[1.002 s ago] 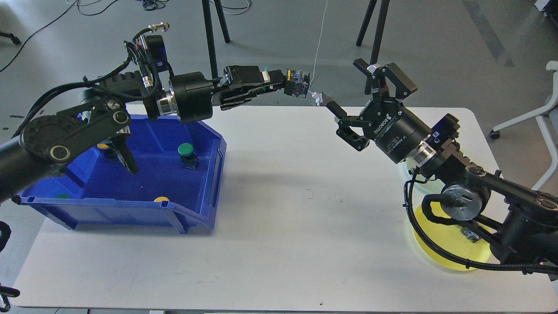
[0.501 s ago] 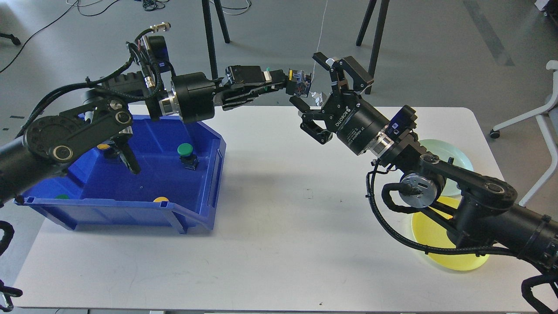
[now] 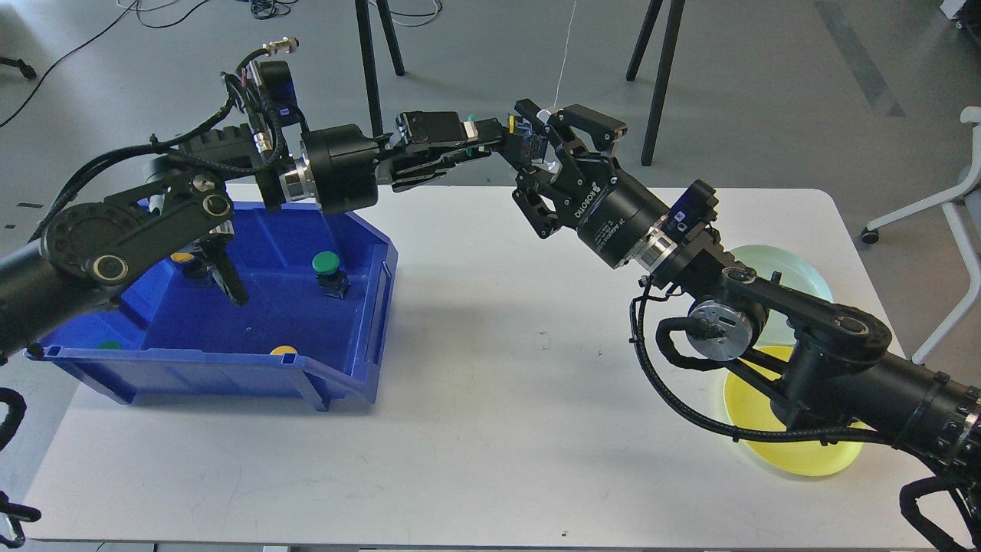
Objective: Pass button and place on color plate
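My left gripper (image 3: 497, 142) is shut on a button (image 3: 524, 147) with a yellow ring and a dark blue-black body, held out level above the table's far edge. My right gripper (image 3: 538, 157) has one finger (image 3: 536, 113) above the button and the other (image 3: 530, 205) below it, so the jaws straddle it; I cannot tell whether they touch it. The yellow plate (image 3: 797, 456) lies at the table's right front, partly under my right arm. A pale green plate (image 3: 797, 264) lies behind it.
A blue bin (image 3: 349, 376) stands on the left of the table, holding a green button (image 3: 327, 265) and several other yellow and green ones. Tripod legs (image 3: 368, 54) stand on the floor behind the table. A white chair (image 3: 962, 207) is at the far right.
My right arm has swung left and up from over the plates, and its gripper now straddles the button. The left gripper has stayed in place with the button.
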Available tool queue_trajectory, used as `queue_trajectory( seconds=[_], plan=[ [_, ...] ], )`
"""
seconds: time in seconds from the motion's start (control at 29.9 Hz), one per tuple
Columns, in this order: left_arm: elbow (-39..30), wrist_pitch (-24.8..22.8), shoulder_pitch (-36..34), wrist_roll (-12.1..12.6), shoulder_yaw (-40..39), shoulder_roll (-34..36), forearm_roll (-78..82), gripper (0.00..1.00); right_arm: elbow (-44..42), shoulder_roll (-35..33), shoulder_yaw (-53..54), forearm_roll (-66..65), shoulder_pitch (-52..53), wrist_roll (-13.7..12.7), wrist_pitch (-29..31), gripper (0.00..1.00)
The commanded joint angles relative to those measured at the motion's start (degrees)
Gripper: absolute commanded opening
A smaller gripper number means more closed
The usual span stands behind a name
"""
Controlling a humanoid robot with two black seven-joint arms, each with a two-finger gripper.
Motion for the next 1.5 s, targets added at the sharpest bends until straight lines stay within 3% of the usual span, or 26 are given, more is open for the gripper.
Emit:
queue_trajectory(
  seconds=[0.0,0.13,0.3,0.43,0.63,0.77,0.9,1.04,1.1,1.17,1.27,1.4,1.47],
  plan=[
    [0.0,0.0,0.1,0.1,0.1,0.1,0.1,0.0,0.1,0.1,0.0,0.0,0.0,0.0,-0.1,0.01],
    [0.0,0.0,0.2,0.1,0.0,0.1,0.0,0.08,0.0,0.1,0.0,0.0,0.0,0.0,-0.1,0.01],
    [0.0,0.0,1.1,0.1,-0.1,0.0,-3.3,0.75,0.0,0.1,0.0,0.4,0.0,0.0,-0.5,0.01],
    [0.0,0.0,1.1,0.1,0.0,0.1,-5.5,0.89,0.0,0.0,0.2,0.5,-0.2,0.0,-0.5,0.01],
    [0.1,0.0,1.1,0.1,0.0,0.1,-5.6,0.92,-0.1,-1.9,4.6,0.9,-4.0,0.2,-5.6,0.01],
    [0.2,0.0,1.1,0.1,0.0,0.1,-5.6,0.92,-5.9,-2.8,20.9,4.5,-11.9,-1.1,-14.6,0.01],
    [0.6,0.0,1.1,0.1,0.0,0.1,-5.6,0.93,-15.1,-2.8,29.8,13.3,-14.3,-5.9,-25.9,0.01],
    [0.7,0.0,1.1,0.1,0.0,0.1,-5.6,0.93,-21.6,-3.1,29.5,16.0,-14.5,-7.8,-33.8,0.01],
    [0.7,0.0,1.1,0.1,0.0,0.1,-5.6,0.93,-24.3,-2.9,29.0,16.2,-14.5,-11.1,-38.0,0.01],
    [0.7,0.0,1.1,0.1,0.0,0.1,-5.6,0.93,-27.3,-2.7,27.9,16.3,-14.2,-16.0,-39.7,0.01],
    [0.9,0.0,1.1,0.1,0.0,0.1,-5.7,0.93,-31.2,-1.0,24.8,16.2,-13.7,-19.9,-39.7,0.08],
    [0.9,0.0,1.1,0.1,0.0,0.1,-5.8,0.93,-32.2,-0.1,21.2,16.2,-13.2,-20.3,-39.7,0.28],
    [0.9,0.0,1.1,0.1,0.0,0.1,-5.8,0.93,-32.0,0.1,21.0,16.2,-13.2,-20.3,-39.7,0.43]
  ],
)
